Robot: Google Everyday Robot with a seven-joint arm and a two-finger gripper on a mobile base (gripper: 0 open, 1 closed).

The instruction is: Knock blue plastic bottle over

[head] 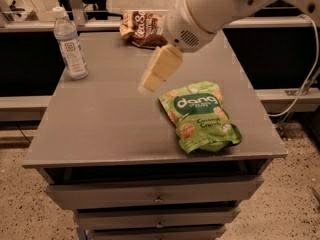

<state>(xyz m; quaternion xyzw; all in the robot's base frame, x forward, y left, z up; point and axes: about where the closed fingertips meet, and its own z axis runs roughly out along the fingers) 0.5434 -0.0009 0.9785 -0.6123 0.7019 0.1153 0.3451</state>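
Observation:
The blue plastic bottle [70, 45] stands upright near the back left corner of the grey table top [110, 119]; it is clear with a white cap and a white label. My gripper [151, 82] hangs over the middle of the table from the white arm that comes in from the upper right. It is to the right of the bottle, well apart from it, and holds nothing that I can see.
A green snack bag [201, 115] lies flat on the right half of the table. A brown snack bag [144, 28] lies at the back edge. Drawers sit under the table top. A cable runs down at the right.

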